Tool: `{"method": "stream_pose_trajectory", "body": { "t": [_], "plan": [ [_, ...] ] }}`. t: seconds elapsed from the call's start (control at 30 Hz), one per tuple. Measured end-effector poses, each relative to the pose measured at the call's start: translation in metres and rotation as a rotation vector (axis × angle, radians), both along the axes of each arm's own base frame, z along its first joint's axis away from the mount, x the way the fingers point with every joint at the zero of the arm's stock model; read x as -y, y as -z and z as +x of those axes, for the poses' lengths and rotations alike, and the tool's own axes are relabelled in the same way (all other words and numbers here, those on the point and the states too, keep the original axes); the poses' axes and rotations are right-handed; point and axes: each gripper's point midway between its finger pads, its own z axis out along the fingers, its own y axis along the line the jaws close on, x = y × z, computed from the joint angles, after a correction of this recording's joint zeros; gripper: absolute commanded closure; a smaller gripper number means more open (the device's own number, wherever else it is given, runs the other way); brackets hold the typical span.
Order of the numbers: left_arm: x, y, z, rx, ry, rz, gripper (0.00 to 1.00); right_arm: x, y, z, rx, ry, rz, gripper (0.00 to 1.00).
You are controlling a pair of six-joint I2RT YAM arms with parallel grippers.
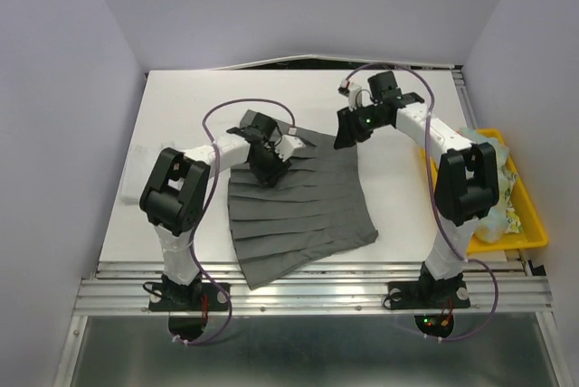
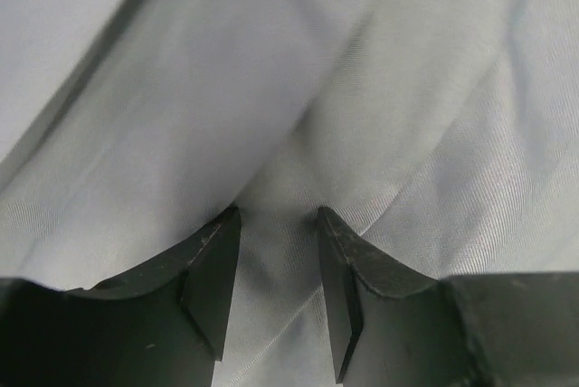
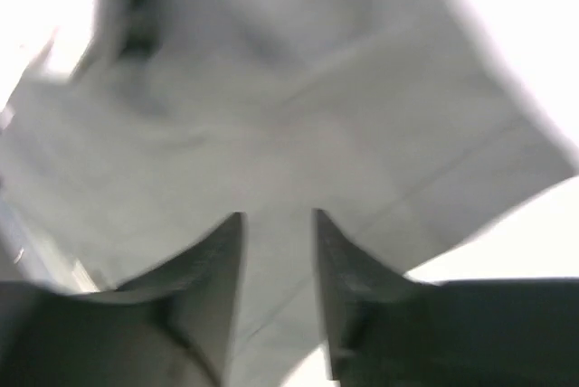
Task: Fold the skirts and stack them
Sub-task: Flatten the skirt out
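A dark charcoal pleated skirt [image 1: 298, 211] lies spread on the white table. My left gripper [image 1: 270, 170] is down on its far left part, near the waistband. In the left wrist view [image 2: 279, 215] the jaws stand narrowly apart with grey cloth [image 2: 362, 116] lying beneath them. My right gripper [image 1: 346, 136] is at the skirt's far right corner. Its wrist view [image 3: 278, 217] is blurred and shows grey cloth [image 3: 271, 116] running between the close-set jaws. Pale, floral skirts [image 1: 496, 215] lie in a tray at the right.
The yellow tray [image 1: 534, 229] stands at the table's right edge beside the right arm's base. A white part of my left gripper is at the skirt's far left corner. The table's metal front rail [image 1: 317, 292] runs along the near edge.
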Motion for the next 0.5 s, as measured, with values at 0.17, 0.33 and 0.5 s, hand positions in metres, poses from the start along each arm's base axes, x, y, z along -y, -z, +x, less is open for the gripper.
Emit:
{"method": "stream_pose_trajectory", "body": {
  "t": [0.17, 0.33, 0.5],
  "plan": [
    [0.030, 0.003, -0.019, 0.054, 0.183, 0.044, 0.50, 0.037, 0.012, 0.081, 0.098, 0.119, -0.061, 0.25],
    [0.042, 0.000, -0.028, 0.062, 0.265, 0.044, 0.44, 0.043, 0.035, 0.102, 0.153, 0.067, -0.145, 0.28],
    [0.040, -0.030, -0.020, 0.036, 0.287, 0.029, 0.38, 0.052, 0.061, 0.090, 0.115, -0.017, -0.198, 0.30]
  ]
}}
